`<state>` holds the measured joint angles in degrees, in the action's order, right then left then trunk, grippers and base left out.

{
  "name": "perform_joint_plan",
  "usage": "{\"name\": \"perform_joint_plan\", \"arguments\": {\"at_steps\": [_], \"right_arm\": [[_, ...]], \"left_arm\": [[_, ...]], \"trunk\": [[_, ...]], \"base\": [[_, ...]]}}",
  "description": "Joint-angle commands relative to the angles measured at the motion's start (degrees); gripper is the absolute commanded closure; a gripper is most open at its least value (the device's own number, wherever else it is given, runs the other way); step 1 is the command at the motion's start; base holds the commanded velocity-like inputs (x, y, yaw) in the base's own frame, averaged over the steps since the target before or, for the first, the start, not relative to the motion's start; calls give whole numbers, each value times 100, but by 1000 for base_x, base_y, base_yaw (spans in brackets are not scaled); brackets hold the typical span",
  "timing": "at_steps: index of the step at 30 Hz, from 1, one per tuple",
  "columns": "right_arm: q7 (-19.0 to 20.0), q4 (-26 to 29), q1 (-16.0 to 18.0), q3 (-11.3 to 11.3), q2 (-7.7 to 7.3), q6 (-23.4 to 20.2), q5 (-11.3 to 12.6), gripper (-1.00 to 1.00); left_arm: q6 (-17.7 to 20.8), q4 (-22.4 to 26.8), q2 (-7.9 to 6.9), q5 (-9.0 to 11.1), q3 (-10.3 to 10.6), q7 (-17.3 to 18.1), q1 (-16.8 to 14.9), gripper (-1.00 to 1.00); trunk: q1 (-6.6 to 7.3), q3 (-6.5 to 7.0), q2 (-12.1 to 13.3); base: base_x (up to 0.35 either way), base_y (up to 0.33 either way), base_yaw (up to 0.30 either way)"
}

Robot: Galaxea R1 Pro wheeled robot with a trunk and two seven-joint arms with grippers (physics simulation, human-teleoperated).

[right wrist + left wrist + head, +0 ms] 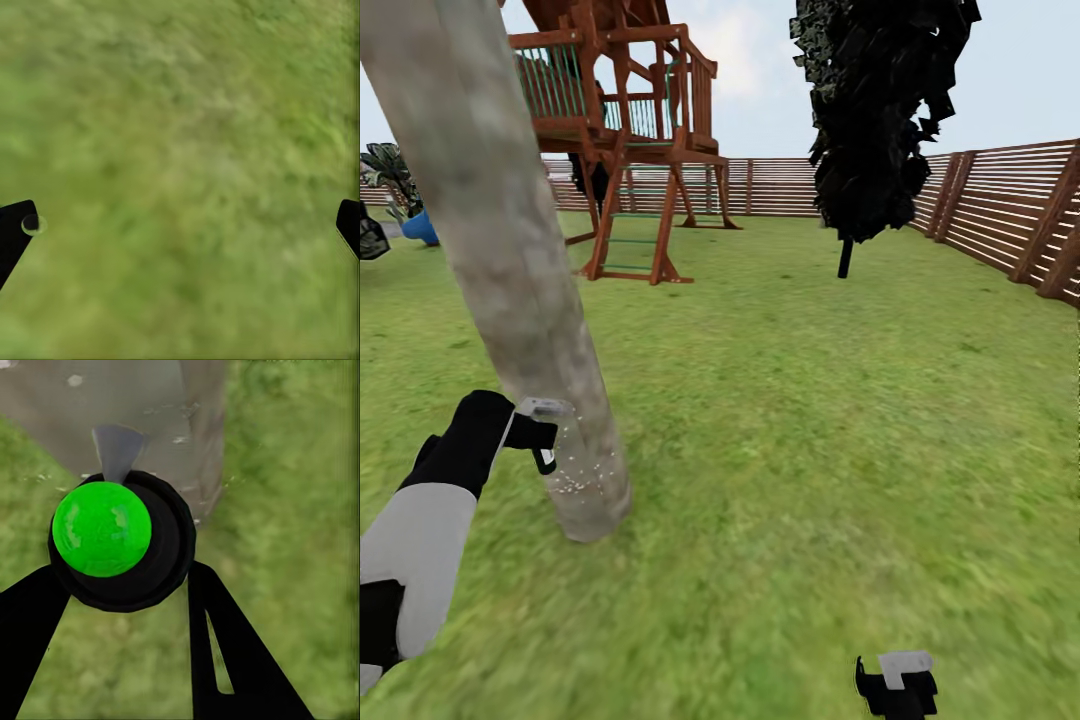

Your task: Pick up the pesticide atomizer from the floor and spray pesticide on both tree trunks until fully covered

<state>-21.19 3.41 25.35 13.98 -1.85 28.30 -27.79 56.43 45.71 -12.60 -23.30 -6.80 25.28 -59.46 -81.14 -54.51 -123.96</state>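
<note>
The left gripper (120, 585) is clamped around the spray bottle (120, 540), its two black fingers (225, 645) pressed to either side of the bottle's round dark body. In the left wrist view the bottle ends in a bright green glossy dome, and a grey nozzle (116, 450) points at the tree trunk (150, 427). In the head view the left gripper (540, 440) is held right against the base of the trunk (510, 270), at the near left. Fine white specks (585, 475) dot the bark low down, just beside the nozzle.

The trunk is a thick, pale grey-brown column with mottled bark, leaning up out of the lawn (810, 400), which is patchy green grass.

The right gripper (897, 685) hangs low at the near right with its fingers (15, 232) spread wide and nothing between them, over bare grass.

Farther off stand a red-brown wooden play tower (630, 130) and a black-leaved conifer (875, 110). A brown slatted fence (1000, 215) runs along the far and right sides. The foot of a blue slide shows at far left.
</note>
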Motion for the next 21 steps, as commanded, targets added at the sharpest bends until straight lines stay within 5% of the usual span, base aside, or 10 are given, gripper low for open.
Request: {"name": "perform_joint_plan", "arguments": {"at_steps": [1,21], "right_arm": [[-18,-8,3,43,0,16,-60,-100],[-22,-13,1,42,0,18,-60,-100]], "left_arm": [[17,7,3,-60,-14,57,-5,100],[26,2,30,-69,-5,-269,-5,100]], "trunk": [[1,-5,-2],[1,-5,-2]], "base": [[0,-276,0],[0,-276,186]]}}
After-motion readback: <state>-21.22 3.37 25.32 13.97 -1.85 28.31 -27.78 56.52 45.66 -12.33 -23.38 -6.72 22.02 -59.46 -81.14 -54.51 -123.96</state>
